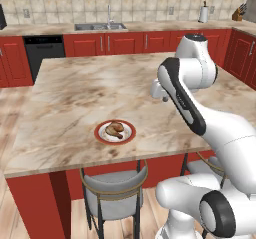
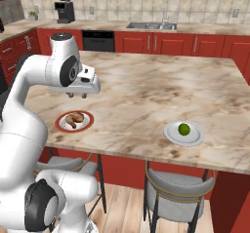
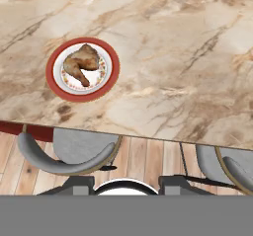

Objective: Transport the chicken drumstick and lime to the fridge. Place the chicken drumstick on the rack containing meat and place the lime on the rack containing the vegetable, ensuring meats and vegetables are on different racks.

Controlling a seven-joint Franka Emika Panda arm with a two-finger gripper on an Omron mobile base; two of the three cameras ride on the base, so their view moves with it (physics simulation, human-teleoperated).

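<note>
Hovering empty above the counter [image 2: 146, 95], the end effector [image 2: 77, 95] — spread unclear — hangs off to the side of the chicken drumstick [image 2: 74, 119].

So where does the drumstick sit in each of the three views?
Left base view: drumstick on the red-rimmed plate, lower centre, near the counter's front edge.
Right base view: drumstick on the same plate, left of centre, lower in the picture than the gripper.
Hand view: drumstick on the plate, upper left.
Shared landmark: the red-rimmed plate.
</note>
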